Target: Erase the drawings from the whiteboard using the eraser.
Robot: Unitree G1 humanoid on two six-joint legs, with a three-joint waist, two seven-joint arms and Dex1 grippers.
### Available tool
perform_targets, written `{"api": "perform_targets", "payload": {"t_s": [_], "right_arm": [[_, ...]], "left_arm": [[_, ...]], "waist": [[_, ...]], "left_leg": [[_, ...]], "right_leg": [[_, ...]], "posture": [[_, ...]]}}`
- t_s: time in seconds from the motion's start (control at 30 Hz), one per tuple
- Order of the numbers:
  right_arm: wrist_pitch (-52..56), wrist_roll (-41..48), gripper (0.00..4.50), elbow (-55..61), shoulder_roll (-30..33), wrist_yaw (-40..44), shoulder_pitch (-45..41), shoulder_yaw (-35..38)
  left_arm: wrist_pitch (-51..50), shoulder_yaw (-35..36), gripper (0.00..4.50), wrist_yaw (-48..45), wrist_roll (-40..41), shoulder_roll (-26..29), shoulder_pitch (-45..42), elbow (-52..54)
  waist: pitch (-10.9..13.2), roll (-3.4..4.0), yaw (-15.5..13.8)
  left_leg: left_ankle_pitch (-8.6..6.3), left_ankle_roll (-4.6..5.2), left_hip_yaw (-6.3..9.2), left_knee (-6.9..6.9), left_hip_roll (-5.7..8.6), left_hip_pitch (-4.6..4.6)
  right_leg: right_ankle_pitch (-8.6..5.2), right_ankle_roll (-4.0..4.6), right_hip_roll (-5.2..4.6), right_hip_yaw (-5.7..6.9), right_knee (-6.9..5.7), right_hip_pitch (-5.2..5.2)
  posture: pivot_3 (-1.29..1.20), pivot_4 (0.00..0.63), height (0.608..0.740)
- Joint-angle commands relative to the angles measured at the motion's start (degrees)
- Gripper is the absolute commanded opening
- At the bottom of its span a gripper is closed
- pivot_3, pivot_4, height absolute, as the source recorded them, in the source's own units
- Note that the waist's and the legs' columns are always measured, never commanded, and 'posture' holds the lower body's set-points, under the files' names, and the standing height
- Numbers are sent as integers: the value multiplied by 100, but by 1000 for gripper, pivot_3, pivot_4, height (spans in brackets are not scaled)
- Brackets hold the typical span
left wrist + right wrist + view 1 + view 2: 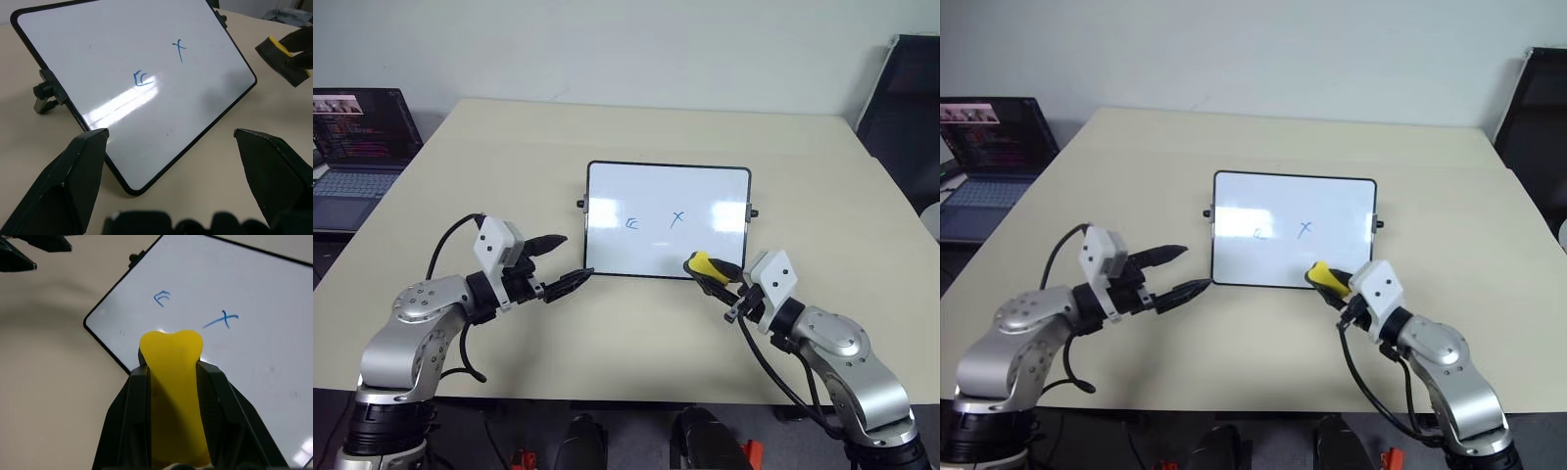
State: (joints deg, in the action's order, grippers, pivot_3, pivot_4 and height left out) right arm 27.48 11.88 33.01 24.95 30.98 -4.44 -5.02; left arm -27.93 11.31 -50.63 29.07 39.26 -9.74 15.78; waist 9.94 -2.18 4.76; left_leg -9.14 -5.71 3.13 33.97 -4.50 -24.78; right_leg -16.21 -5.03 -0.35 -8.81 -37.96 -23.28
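Left eye view: the board (pixel 668 220) sits mid-frame on the table (pixel 607 127), with an E mark (pixel 632 223) and an X (pixel 677 218) left on it. The right claw (pixel 712 275) pinches the eraser (pixel 701 264) at the board's lower right edge. The left claw (pixel 560 262) hangs open, lower left of the board. To wipe well, I'd press the dark face flat on the X, then sweep toward the E.

Beige table (pixel 636 127) against white wall (pixel 607 49), laptop (pixel 357 137) alongside.
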Motion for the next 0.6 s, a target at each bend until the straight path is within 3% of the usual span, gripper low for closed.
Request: {"api": "perform_targets", "payload": {"t_s": [0.03, 0.33, 0.6], "right_arm": [[-136, -23, 973, 3, -15, -33, -180, -29], [-92, -264, 973, -421, -105, -208, -814, -231], [214, -1225, 973, -1622, -363, -698, -2291, -857]], "left_arm": [[155, 170, 4500, 69, 49, 64, -26, 289], [202, 78, 4500, 210, 22, -6, 10, 368], [238, 2, 4500, 179, -50, 24, 40, 227]], "waist": [[0, 0, 0], [0, 0, 0], [1, 1, 12]], "left_leg": [[0, 0, 0, 0, 0, 0], [0, 0, 0, 0, 0, 0], [0, 0, -2, 1, 0, 0]], "right_leg": [[0, 0, 0, -1, 0, 0], [0, 0, 0, 0, -1, 0], [2, -1, 1, -1, -4, -2]], "posture": [[0, 150, 740], [0, 150, 740], [0, 150, 740]]}}
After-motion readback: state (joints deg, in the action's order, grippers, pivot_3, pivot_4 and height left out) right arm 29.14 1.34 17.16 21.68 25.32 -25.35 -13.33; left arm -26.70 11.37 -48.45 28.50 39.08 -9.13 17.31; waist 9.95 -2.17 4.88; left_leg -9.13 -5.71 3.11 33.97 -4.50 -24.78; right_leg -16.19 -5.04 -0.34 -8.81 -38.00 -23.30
